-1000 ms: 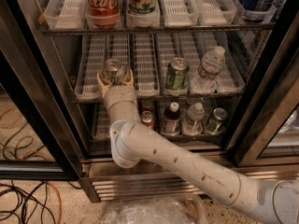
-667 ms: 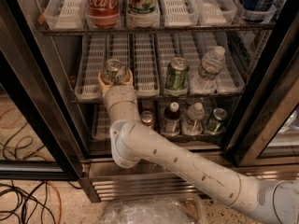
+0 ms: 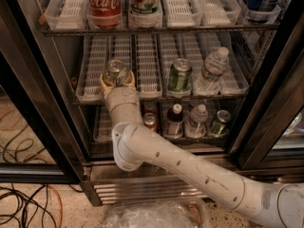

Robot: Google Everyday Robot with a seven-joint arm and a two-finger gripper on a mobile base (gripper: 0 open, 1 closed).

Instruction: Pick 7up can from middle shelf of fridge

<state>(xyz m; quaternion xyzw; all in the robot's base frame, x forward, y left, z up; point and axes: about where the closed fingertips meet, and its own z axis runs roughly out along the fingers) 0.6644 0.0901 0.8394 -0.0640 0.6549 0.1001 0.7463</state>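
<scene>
7up can: The 7up can (image 3: pixel 115 71) stands on the left part of the middle shelf (image 3: pixel 147 65). It is in the second white tray from the left, near the front edge.
Which way it points: It stands straight up. Its long side runs up and down. Its shiny silver top faces up.
Gripper: The gripper (image 3: pixel 116 81) is on the can and comes at it from 6 o'clock. One pale finger (image 3: pixel 102 82) is on the can's 9 o'clock side and the other is on its 3 o'clock side. Both touch the can, so the gripper is hugging it.
Arm: The white arm (image 3: pixel 190 167) comes in from the 5 o'clock corner. It bends below the shelf and goes up to the can.
Same shelf: A darker green can (image 3: pixel 179 75) stands at 3 o'clock from the 7up can, with one white tray between them. A water bottle (image 3: pixel 212 70) stands just beside the green can, at its 3 o'clock.
Shelf above: A Coca-Cola can (image 3: pixel 103 3) is at 12 o'clock from the 7up can.
Shelf below: A small red can (image 3: pixel 150 121) stands just beside the arm, at its 3 o'clock.
Fridge: The fridge (image 3: pixel 142 190) has a ribbed steel grille at 6 o'clock.
Floor: Cables (image 3: pixel 23 203) lie at 8 o'clock.
</scene>
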